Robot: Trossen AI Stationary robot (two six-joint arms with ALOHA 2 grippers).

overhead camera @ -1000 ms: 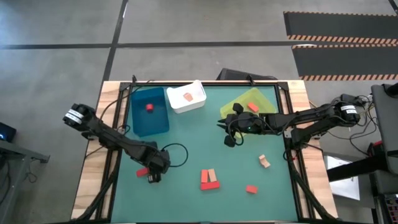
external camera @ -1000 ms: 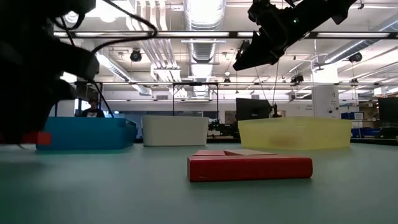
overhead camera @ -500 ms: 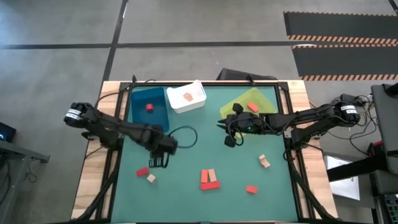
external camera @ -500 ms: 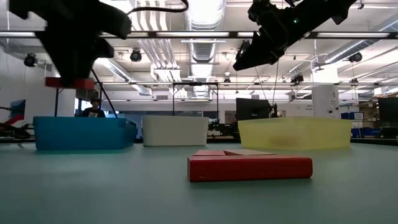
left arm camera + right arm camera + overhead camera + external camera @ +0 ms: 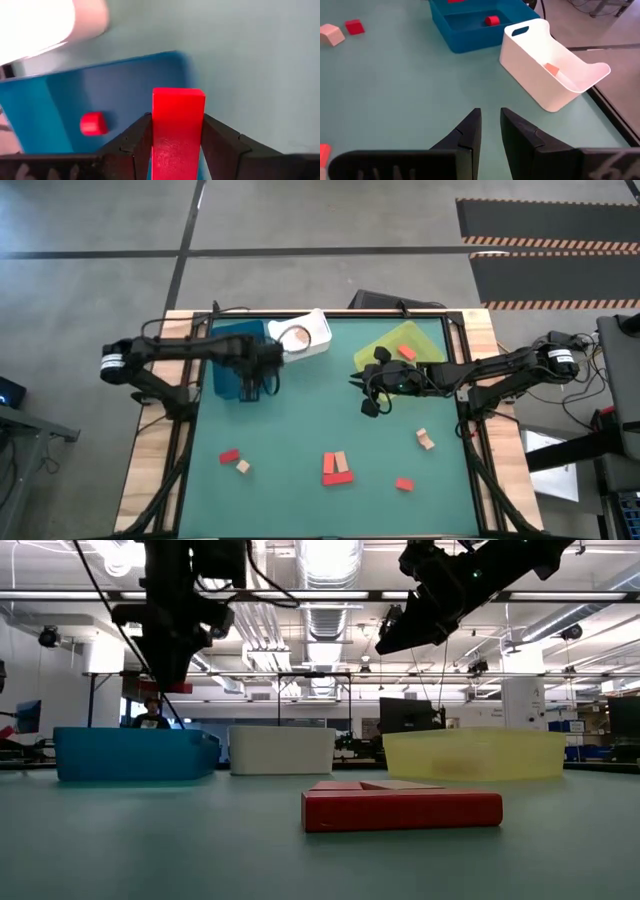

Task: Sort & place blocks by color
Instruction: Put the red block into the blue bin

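My left gripper (image 5: 252, 388) hangs over the near right part of the blue bin (image 5: 228, 358), shut on a red bar block (image 5: 177, 127), seen as a red sliver (image 5: 165, 687) in the low view. A red block (image 5: 93, 123) lies in that bin. My right gripper (image 5: 368, 398) waits high above the table's middle, near the yellow-green bin (image 5: 400, 345); its fingers (image 5: 470, 132) stand a narrow gap apart with nothing between them. Loose blocks lie on the mat: red (image 5: 229, 456), tan (image 5: 243, 467), a red and tan cluster (image 5: 337, 468), orange-red (image 5: 404, 483), tan (image 5: 425, 440). My left gripper pinches the red bar between its two fingers, one on each long side (image 5: 156, 135). The fingers come from above, pointing steeply down, and lie along the bar, whose free end (image 5: 178, 95) sticks out past them. The bar is lifted clear, above the blue bin.
The white bin (image 5: 308, 335) stands right of the blue one and holds an orange block (image 5: 551, 68). An orange-red block (image 5: 406, 351) lies in the yellow-green bin. Open mat lies between the bins and the loose blocks.
My left gripper has risen from the mat's near left and swung toward the far edge, turning as it went, until it came over the blue bin. The red bar has gone with it, lifted clear of the table. A red and a tan block stayed behind.
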